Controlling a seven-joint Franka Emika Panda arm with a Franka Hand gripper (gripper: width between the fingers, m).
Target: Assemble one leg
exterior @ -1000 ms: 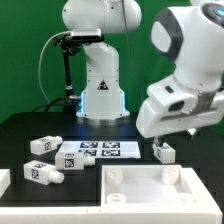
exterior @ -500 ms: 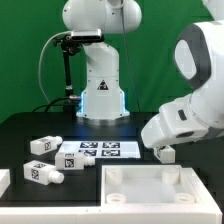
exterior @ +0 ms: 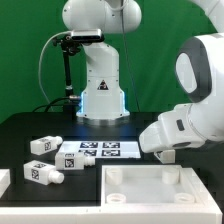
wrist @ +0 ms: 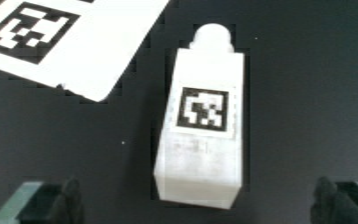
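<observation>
On the wrist view we catch only the dark, blurry fingertips (wrist: 43, 200) of the tool (wrist: 194, 204), cut off at the picture's edge, the marker board (wrist: 60, 40) is clipped to one corner, and the tag on the leg (wrist: 202, 110) is too soft to read. Over to the exterior view: the tool is hidden behind the arm's bulky white housing (exterior: 185, 125), which runs off the exterior view's right edge and leaves us a mere sliver of the leg. The white panel (exterior: 150, 190) is cut by the lower edge, and a white part (exterior: 3, 180) at the exterior view's left is sliced to a stub.
</observation>
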